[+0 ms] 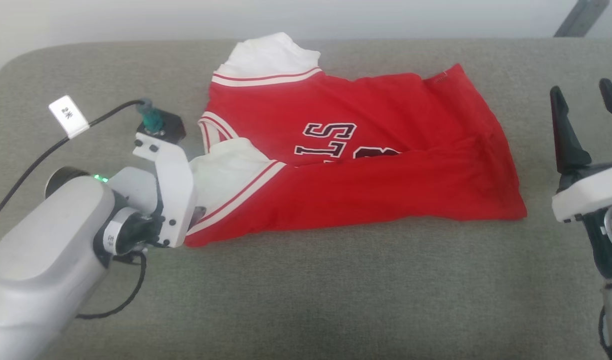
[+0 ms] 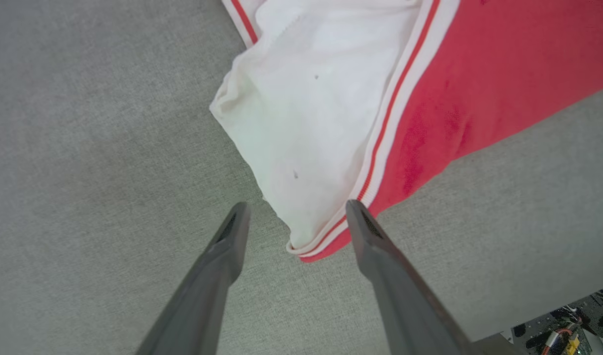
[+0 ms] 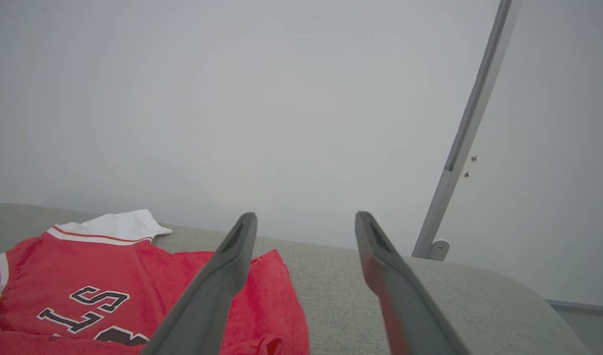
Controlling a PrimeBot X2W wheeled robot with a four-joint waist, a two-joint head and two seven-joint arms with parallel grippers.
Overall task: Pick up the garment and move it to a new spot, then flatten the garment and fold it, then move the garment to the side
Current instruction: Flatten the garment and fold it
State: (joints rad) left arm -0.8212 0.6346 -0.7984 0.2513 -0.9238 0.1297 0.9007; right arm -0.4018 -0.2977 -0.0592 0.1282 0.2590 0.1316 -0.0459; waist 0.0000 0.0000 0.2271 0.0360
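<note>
The garment (image 1: 366,175) is a bright red shirt with white sleeves and black-and-white lettering. It lies folded over on the grey padded surface (image 1: 306,290), with one white sleeve at the back and one at the near left. My left gripper (image 2: 296,206) is open and points down at the near-left corner, where the striped sleeve edge (image 2: 331,236) lies loose between its fingers, ungripped. In the head view the white left wrist (image 1: 170,190) covers that corner. My right gripper (image 1: 581,87) stands open to the right of the garment (image 3: 84,276), clear of it, with nothing between its fingers (image 3: 222,276).
A black cable (image 1: 30,165) with a white tag (image 1: 68,116) runs to the left wrist. A pale wall and a grey slanted pole (image 3: 466,133) stand behind the surface. Past the surface's edge in the left wrist view lies some clutter (image 2: 567,335).
</note>
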